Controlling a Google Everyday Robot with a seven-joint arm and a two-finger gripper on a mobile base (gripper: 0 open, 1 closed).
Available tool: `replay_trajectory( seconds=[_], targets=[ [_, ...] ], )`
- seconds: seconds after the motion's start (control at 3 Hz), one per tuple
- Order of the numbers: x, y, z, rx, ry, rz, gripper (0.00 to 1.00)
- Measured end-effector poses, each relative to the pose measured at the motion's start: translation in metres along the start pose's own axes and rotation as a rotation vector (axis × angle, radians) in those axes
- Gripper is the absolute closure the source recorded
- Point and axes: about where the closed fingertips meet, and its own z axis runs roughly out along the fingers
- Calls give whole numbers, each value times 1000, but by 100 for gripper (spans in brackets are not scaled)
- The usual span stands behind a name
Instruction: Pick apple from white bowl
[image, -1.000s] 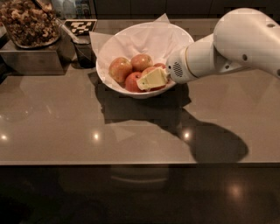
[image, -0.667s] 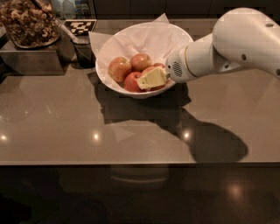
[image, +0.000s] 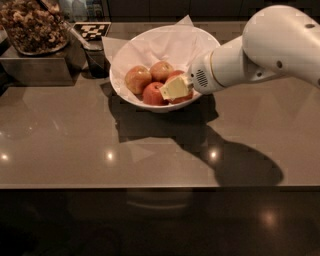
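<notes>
The white bowl (image: 200, 45), lined with crinkled white paper, stands at the back middle of the brown counter. Several apples lie in it. My gripper (image: 175, 88), pale yellow at its tip, reaches in from the right and sits low in the bowl against a red apple (image: 184, 97) at the right of the pile, hiding most of it. A smaller all-red apple (image: 151, 94) lies just left of the gripper. A paler yellow-orange apple (image: 137, 79) and another apple (image: 161, 70) lie behind. My white arm (image: 260, 50) spans the right side.
A clear container of nuts (image: 32, 27) stands on a metal box (image: 35, 67) at the back left. A dark cup (image: 97, 60) and a checkered tag (image: 91, 30) are beside the bowl. The counter's front edge (image: 160, 186) runs across the lower middle.
</notes>
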Motion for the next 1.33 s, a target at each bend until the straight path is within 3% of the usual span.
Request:
replay_trajectory(
  seconds=[0.33, 0.67, 1.0, 1.33],
  targets=[
    [0, 0, 0, 0, 0, 0, 100],
    [-6, 1, -9, -61, -51, 8, 100],
    [-29, 2, -37, -225, -182, -6, 100],
    [-69, 12, -70, -381, -310, -68, 100]
  ],
)
